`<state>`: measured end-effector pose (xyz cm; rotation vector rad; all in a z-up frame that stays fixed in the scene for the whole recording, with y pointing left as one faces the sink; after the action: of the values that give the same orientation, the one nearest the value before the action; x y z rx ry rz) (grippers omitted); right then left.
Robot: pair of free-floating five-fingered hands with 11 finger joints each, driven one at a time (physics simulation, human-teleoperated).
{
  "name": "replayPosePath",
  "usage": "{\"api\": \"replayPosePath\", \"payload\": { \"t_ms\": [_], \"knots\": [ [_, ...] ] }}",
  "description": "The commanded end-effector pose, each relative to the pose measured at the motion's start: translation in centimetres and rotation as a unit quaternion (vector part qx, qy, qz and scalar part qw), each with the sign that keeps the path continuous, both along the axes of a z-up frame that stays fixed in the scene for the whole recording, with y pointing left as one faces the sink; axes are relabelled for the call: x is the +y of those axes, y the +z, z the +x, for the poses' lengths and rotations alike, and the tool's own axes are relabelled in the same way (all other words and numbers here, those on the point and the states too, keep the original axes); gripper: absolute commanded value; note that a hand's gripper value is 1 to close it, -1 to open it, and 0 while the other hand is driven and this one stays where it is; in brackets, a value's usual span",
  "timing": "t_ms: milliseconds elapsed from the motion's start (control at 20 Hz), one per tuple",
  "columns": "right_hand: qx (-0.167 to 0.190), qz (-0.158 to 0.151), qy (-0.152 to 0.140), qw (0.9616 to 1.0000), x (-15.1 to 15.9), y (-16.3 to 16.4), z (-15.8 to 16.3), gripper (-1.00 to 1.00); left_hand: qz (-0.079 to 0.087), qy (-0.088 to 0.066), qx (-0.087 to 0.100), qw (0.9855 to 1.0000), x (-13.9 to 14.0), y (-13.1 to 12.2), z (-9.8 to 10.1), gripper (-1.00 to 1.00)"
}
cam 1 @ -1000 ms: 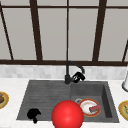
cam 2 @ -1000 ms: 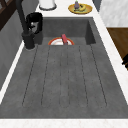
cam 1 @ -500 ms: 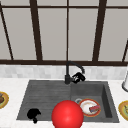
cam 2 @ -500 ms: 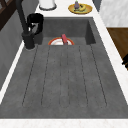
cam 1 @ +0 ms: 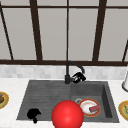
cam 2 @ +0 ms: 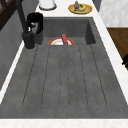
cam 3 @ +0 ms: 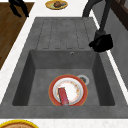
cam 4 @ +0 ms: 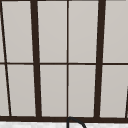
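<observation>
Right robot hand (cam 1: 79, 77), fingers curled round the faucet (cam 1: 68, 75) lever; left robot hand (cam 1: 33, 114), curled, holding nothing, near the sink's (cam 1: 45, 95) near-left edge.

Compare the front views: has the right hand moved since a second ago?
No. The right hand sits beside the faucet at the same spot as before, level with the sink's back rim.

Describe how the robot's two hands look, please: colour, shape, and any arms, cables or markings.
Both are plain black, human-like hands that float free, with no arm, wrist, sleeve or cable attached. The left hand and the right hand show as solid dark silhouettes with rounded palms and slim fingers. No markings, logos or other colours are visible on them.
</observation>
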<state>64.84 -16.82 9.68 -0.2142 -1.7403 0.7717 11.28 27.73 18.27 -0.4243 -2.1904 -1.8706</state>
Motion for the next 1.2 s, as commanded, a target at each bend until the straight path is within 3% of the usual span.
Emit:
{"api": "replayPosePath", "payload": {
  "t_ms": [0, 300, 650, 1000, 1150],
  "knots": [
    [0.008, 0.000, 0.009, 0.9999, -0.7, 1.1, 0.5, -1.00, 0.000, 0.000, 0.000, 1.0000, 0.0, 0.0, 0.0, 0.00],
    [0.037, -0.066, 0.020, 0.9969, -3.2, 2.0, -0.7, -1.00, 0.000, 0.000, 0.000, 1.0000, 0.0, 0.0, 0.0, 0.00],
    [0.058, -0.114, 0.012, 0.9918, -5.1, 2.6, -1.7, -1.00, 0.000, 0.000, 0.000, 1.0000, 0.0, 0.0, 0.0, 0.00],
    [0.092, -0.181, 0.001, 0.9792, -6.7, 2.7, -3.3, -1.00, 0.000, 0.000, 0.000, 1.0000, 0.0, 0.0, 0.0, 0.00],
    [0.091, -0.211, -0.006, 0.9733, -7.4, 2.7, -4.6, -1.00, 0.000, 0.000, 0.000, 1.0000, 0.0, 0.0, 0.0, 0.00]
  ]
}}
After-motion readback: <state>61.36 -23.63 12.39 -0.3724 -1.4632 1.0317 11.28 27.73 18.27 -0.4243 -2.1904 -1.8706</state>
